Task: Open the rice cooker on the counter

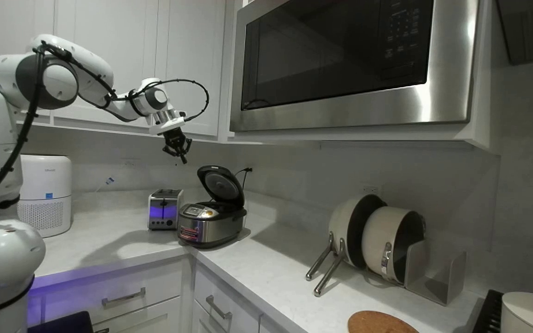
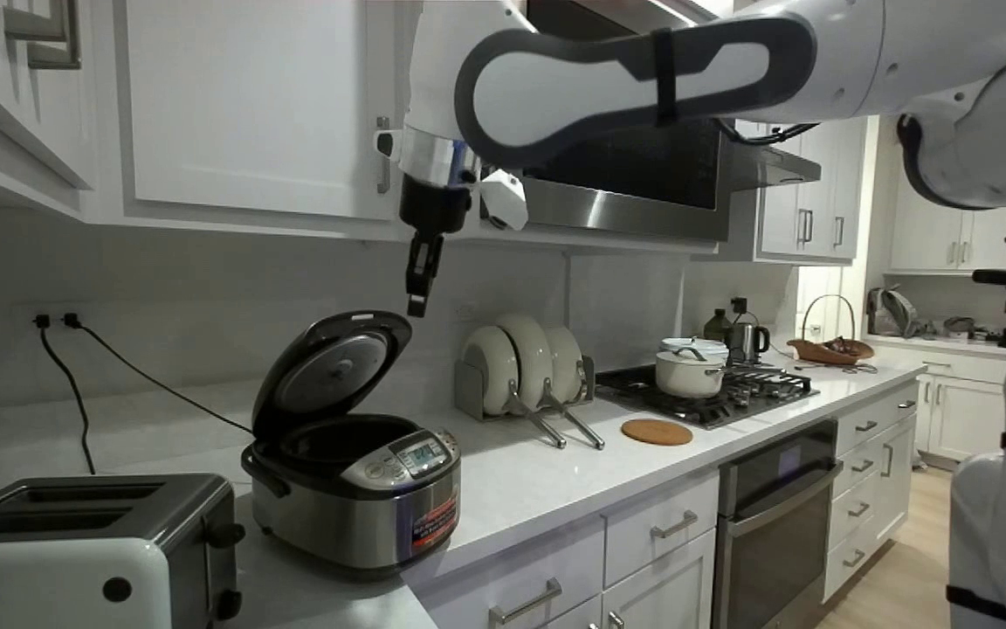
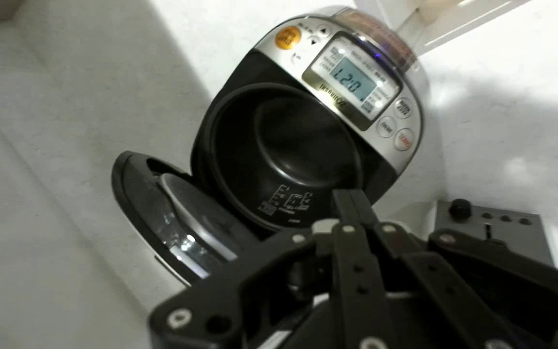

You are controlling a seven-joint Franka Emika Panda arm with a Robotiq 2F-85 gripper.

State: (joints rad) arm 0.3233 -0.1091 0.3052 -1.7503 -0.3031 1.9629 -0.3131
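Observation:
The rice cooker is a silver and black appliance that shows in both exterior views [image 1: 211, 232] [image 2: 337, 524], standing on the pale counter [image 1: 271, 263] in the corner. Its dark lid [image 1: 222, 185] stands raised and tilted back on its hinge, also seen in an exterior view [image 2: 328, 376]. In the wrist view the rice cooker [image 3: 288, 140] shows its dark inner pot, and the open lid [image 3: 182, 218] is at the lower left. My gripper [image 1: 184, 159] is in the air above the cooker, apart from the lid. Its fingertips [image 3: 349, 194] are together with nothing between them.
A toaster [image 1: 164, 210] stands beside the cooker. The microwave [image 1: 354, 69] and white upper cabinets [image 2: 250, 105] hang above the counter. Pans [image 1: 387, 240] stand in a rack farther along. A power cord [image 2: 158, 384] runs from the wall to the cooker. A white purifier [image 1: 46, 194] stands near the arm.

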